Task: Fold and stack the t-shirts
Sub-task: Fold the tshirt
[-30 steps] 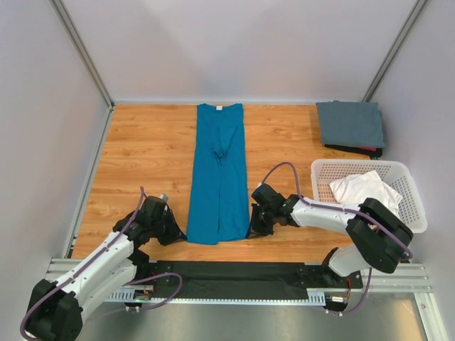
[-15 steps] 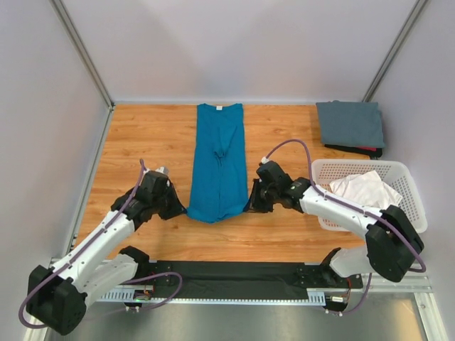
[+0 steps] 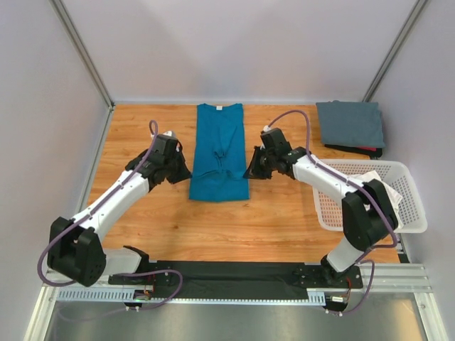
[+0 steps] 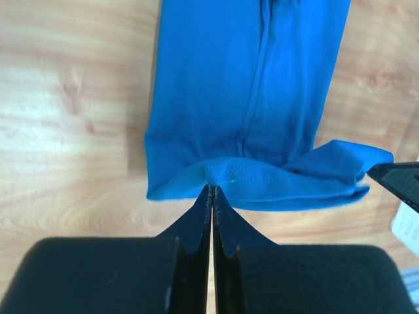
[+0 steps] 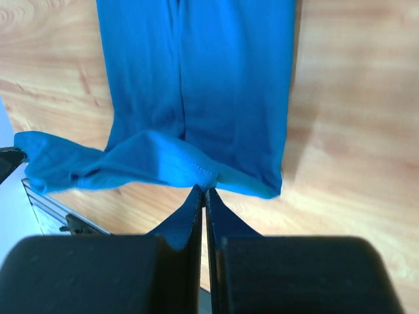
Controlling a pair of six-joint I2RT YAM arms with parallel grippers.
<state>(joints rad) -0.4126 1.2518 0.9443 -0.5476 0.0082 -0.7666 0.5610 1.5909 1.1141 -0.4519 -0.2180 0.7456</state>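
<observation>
The teal-blue t-shirt [image 3: 219,153] lies as a long narrow strip on the wooden table [image 3: 149,142], collar at the far end. Its near hem is lifted and doubled back over the lower part. My left gripper [image 3: 186,173] is shut on the hem's left corner [image 4: 219,173]. My right gripper [image 3: 249,172] is shut on the hem's right corner [image 5: 200,175]. A folded slate grey t-shirt [image 3: 350,123] sits at the far right. A crumpled white t-shirt [image 3: 384,186] lies in the basket, partly hidden behind my right arm.
A white lattice basket [image 3: 416,213] stands at the right edge of the table. Something dark with a red edge [image 3: 359,150] lies under the grey shirt. Grey walls close in the back and both sides.
Both grippers have carried the teal shirt's near hem away from the front edge toward the collar, so the visible strip has become shorter and its lower part doubled.
</observation>
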